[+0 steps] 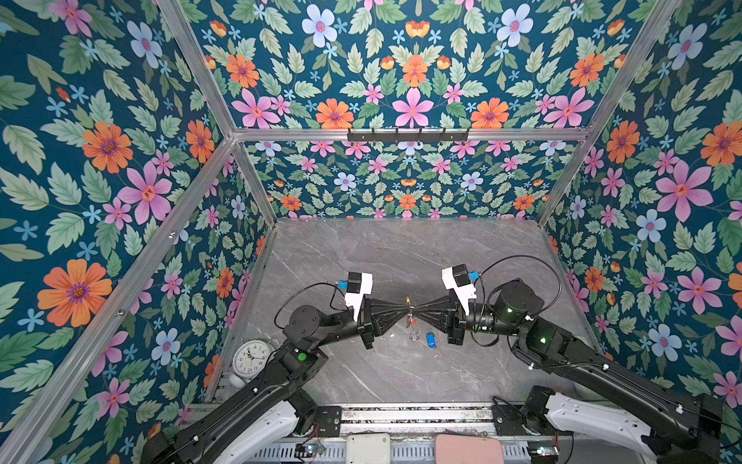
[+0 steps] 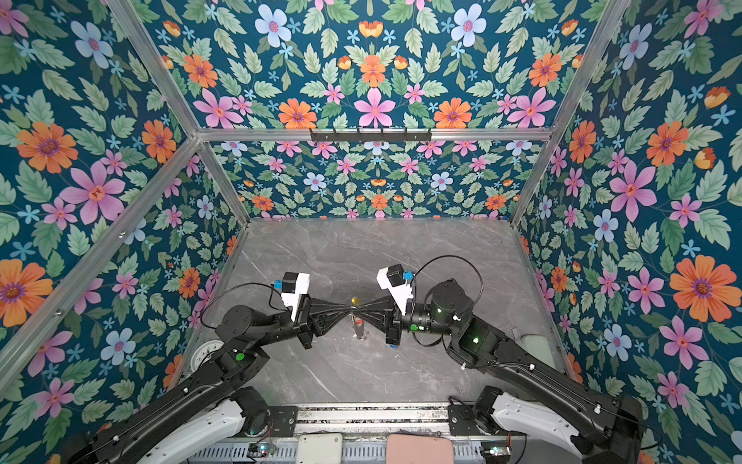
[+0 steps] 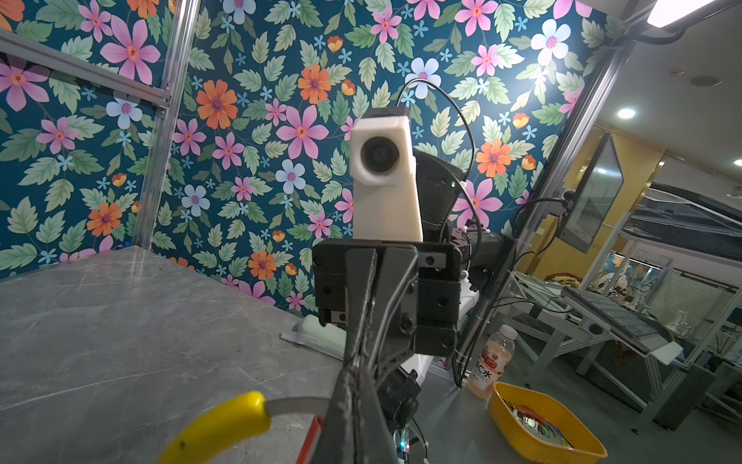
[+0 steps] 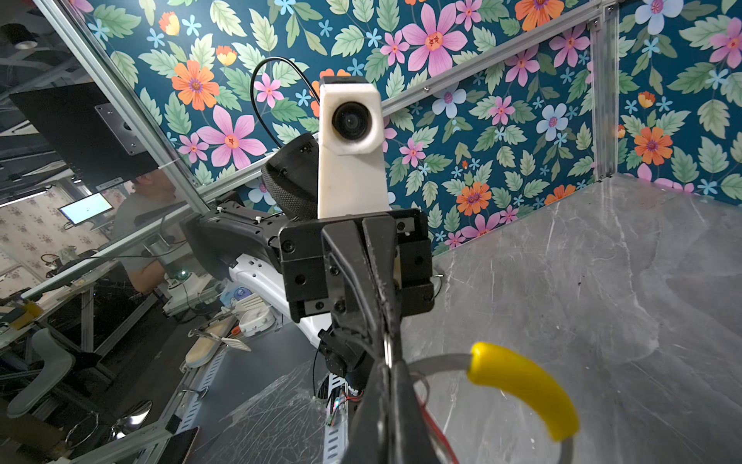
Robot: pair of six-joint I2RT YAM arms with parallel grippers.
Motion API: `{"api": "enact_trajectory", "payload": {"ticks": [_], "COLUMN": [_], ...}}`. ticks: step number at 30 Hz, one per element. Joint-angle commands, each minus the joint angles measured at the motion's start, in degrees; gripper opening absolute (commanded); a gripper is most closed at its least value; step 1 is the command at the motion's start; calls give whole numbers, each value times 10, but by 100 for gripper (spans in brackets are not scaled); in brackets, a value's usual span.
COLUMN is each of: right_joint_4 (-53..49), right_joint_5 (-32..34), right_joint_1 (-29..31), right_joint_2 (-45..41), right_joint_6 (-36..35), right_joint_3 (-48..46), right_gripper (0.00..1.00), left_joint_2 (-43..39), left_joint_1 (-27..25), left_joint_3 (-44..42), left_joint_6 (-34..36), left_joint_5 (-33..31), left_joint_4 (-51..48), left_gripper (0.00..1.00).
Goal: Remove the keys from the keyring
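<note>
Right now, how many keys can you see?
2. The blue-tagged key lies loose on the table; the red-tagged key hangs from the keyring. I see no others.

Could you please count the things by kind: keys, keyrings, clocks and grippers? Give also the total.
Keyrings: 1, the keyring, pinched by both grippers.
Keys: 2, the blue-tagged key on the table and the red-tagged key hanging at the keyring.
Clocks: 1, the white clock.
Grippers: 2, the left gripper and the right gripper, both shut.
Total: 6.

Both top views look steeply down from above the front edge of the counter (image 1: 401,257), sharing it whole. Wrist views face each other closely across the keyring (image 3: 225,426).
</note>
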Motion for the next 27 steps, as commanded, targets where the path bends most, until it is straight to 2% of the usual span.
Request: {"api": "enact_trajectory", "payload": {"ticks": [1,6,12,17,27], "right_joint_4": [11,1,-16,-36,-95], "right_joint_5": [-5,-12,-40,-56,-86], "right_joint_1": [1,1,-7,-16,-34], "right_joint_2": [-1,-1,3,3,5], "right_joint_6": [0,-11,-20,-29,-54], "right_joint_3": [0,2,11,18,41], "right_gripper": [0,0,0,0,0], "left_joint_2": [-2,-5,-14,-35,-16], "left_joint_1": [0,-1,0,1,1], "left_joint_3": [1,3,5,15,78], "left_joint_6": [9,8,8,23,54], "left_joint_5": [-5,-6,-6,-13,17], "left_joint_4": [19,7,-13,-67,-212], "left_gripper": [0,0,17,26,29]}}
